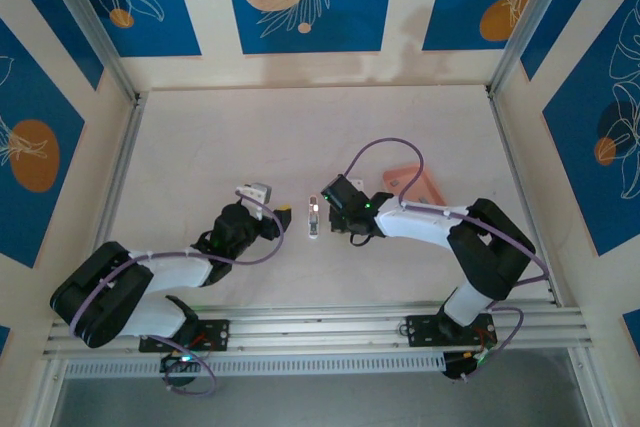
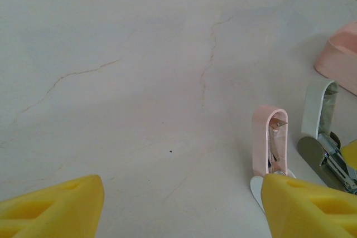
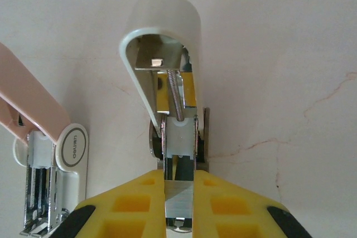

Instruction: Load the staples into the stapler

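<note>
so the staples point(image 3: 178, 207), a short shiny grey metal strip, are sitting pinched between the yellow fingers of the right gripper point(image 3: 178, 181), which is squeezing in tight on both sides of it; that's my read anyway, because the strip is lying right along the magazine of the white plastic stapler point(image 3: 163, 32) and I honestly can't tell where strip ends and rail begins. the stapler's lid is standing flipped straight up with the spring and white pusher showing, so the channel is lying open; I'm guessing that's why the gripper is lining up lengthwise with it from the front end.

just beside it a pink plastic stapler with a white base point(image 2: 257, 143) is lying open too, lid tilted back. the left gripper point(image 2: 184, 190) is hanging low over the pale marble-look worktop point(image 2: 139, 54) with its fingers spread wide and nothing between them; one finger is overlapping that white base in its wrist view, touching or not I can't say; probably it's parking there to steady something.

the salmon-pink square tray point(image 1: 428, 187) is sitting well beyond, partly tucked behind the right arm; its contents are too small to make out. the magazine's front is hiding under the fingers; from above the pink stapler is blurring into a pale sliver.
</note>
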Tool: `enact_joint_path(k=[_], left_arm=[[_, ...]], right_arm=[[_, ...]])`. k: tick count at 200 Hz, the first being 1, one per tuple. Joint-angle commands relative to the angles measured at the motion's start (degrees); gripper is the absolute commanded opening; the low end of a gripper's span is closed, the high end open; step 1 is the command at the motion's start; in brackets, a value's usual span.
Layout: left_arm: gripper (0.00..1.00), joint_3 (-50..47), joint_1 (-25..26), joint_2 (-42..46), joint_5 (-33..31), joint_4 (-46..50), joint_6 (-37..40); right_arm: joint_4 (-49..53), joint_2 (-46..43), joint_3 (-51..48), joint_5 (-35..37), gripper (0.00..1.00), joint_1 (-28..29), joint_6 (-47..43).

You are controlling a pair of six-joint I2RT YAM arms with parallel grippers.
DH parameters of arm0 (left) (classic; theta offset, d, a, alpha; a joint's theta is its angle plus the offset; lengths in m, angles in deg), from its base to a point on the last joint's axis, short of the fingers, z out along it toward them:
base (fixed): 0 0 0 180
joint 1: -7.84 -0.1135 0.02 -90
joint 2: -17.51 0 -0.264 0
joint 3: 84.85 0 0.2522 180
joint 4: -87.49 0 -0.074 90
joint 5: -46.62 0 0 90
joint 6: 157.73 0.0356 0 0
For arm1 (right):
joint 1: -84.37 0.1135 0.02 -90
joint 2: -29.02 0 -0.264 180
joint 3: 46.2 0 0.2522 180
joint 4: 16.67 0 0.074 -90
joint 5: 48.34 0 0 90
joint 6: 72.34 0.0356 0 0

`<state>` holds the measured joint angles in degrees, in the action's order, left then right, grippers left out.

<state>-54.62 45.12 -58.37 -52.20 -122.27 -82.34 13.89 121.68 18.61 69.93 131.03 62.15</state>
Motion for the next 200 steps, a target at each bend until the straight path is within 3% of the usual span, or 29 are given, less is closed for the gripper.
enact_joint_path(k=[1,103,200], left_arm=[[0.75,0.1,-0.5,0.3,0.7,-1.8,0.8],[0.75,0.2,-0.5,-0.1,1.0,-2.4,1.2],[0.75,0.5,-0.5,0.6,1.1,-1.7,1.1]], right_arm=[[1.2,0.9,1.6,-0.2,0.15,0.4,0.3],[3.7,1.4,1.9,0.4,0.15,1.3,0.2],[5.6,-2.1,4.6,2.4,0.31,1.8,-2.1]])
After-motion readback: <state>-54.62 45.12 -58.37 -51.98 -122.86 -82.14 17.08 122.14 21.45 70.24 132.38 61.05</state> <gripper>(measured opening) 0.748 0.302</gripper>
